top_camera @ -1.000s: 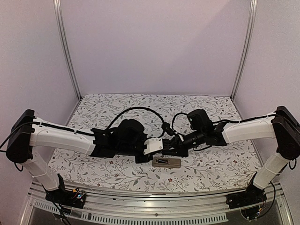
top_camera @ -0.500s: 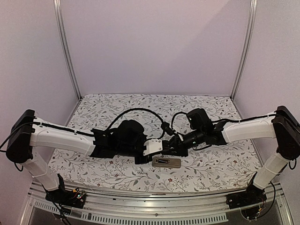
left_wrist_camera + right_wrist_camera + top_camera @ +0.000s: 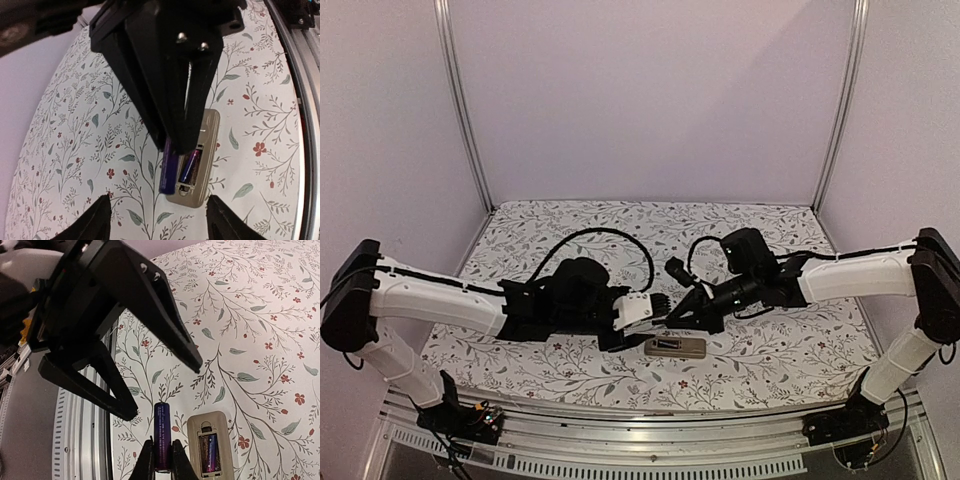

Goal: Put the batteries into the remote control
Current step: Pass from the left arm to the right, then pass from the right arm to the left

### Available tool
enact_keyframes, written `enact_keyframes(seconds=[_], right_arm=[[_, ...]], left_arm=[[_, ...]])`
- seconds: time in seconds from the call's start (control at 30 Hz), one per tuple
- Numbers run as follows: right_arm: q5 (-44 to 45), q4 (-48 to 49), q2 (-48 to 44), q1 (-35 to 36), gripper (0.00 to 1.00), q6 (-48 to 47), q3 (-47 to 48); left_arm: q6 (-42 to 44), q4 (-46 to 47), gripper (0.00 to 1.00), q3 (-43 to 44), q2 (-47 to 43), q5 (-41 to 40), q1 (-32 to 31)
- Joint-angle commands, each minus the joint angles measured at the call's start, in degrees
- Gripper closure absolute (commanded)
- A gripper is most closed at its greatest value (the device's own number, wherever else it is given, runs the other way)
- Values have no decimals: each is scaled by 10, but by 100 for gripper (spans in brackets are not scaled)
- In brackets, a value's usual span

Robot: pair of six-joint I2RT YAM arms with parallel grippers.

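The left pincer [image 3: 159, 210] has just opened. Its arm has drawn back only slightly to the left, so its fingers, shut and pressed against the right pincer [image 3: 162, 450] a second ago, now stand wide apart and clear of it. The right pincer is closed on the free battery [image 3: 161, 427], gripping it by one end. The battery is held in the air near the remote [image 3: 227, 440], well clear of the cloth. The remote has not shifted. It lies back up near the front edge of the table between the two arms, with its compartment open and the other battery [image 3: 211, 452] already seated inside. Judgement: the free battery is now carried by the right arm alone. Loading stands about half done, and the vacant place beside the seated battery remains to be filled.
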Motion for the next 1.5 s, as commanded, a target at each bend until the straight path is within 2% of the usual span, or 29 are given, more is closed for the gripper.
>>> enact_keyframes(seconds=[0.0,0.13,0.43,0.67,0.83,0.97,1.07,1.2,1.3,1.37,1.47], right_arm=[[-12,-7,-66,2,100,-8,13],[-36,-7,-103,2,100,-14,11],[-61,29,-123,3,100,-8,4],[-56,34,-132,3,100,-5,2],[-56,37,-131,3,100,-5,2],[-58,38,-130,3,100,-7,4],[-59,39,-130,3,100,-8,3],[-60,41,-131,3,100,-8,2],[-59,40,-132,3,100,-8,2],[-59,40,-132,3,100,-8,3],[-59,40,-131,3,100,-9,3]], left_arm=[[-39,129,33,-90,-95,57,29],[-35,260,35,-164,-161,119,35],[2,356,46,-143,-122,102,18],[9,338,56,-122,-99,145,16],[5,328,67,-111,-88,155,16],[4,323,71,-106,-84,156,16],[3,321,79,-104,-81,157,16],[-1,317,81,-103,-78,148,16],[-2,315,74,-105,-79,143,16],[-1,314,74,-108,-82,140,16],[0,308,77,-108,-83,142,15]])
